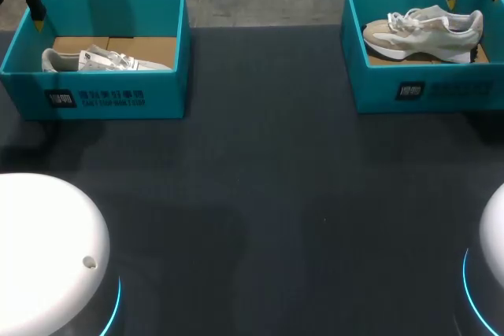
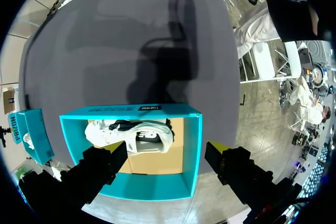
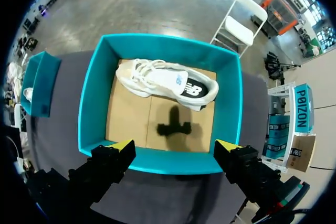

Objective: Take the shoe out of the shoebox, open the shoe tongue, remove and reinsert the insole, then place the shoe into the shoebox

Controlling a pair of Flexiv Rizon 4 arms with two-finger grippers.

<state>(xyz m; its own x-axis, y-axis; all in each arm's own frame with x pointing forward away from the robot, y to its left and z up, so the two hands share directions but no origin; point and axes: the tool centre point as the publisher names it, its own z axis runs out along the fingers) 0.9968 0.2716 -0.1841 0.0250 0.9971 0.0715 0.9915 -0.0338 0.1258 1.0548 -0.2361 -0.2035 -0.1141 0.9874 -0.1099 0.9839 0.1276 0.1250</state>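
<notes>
Shoe number one, a white shoe [image 1: 104,60], lies low inside the left shoebox [image 1: 118,98], a teal carton with a brown cardboard floor that stands near the far left corner of the dark counter [image 1: 260,194]. From the left wrist view it rests close against the box wall that faces the middle of the counter, with bare cardboard between it and the opposite wall. A second one, a beige shoe [image 1: 425,27] with white laces and a pale sole, stands upright in the right shoebox [image 1: 429,88], a matching teal carton near the far right corner, well apart from the first. The left fingers [image 2: 102,166] hang above the far rim of the left shoebox, spread wide, yellow tips apart, nothing between them and nothing touching them. The right fingers [image 3: 107,163] hang the same way over the right shoebox, also spread wide and empty; the beige shoe sits ahead of them near the wall farther from the tips, and their shadow falls on the cardboard between. In the head view only the yellow tips and a little dark arm show at the upper corners.
</notes>
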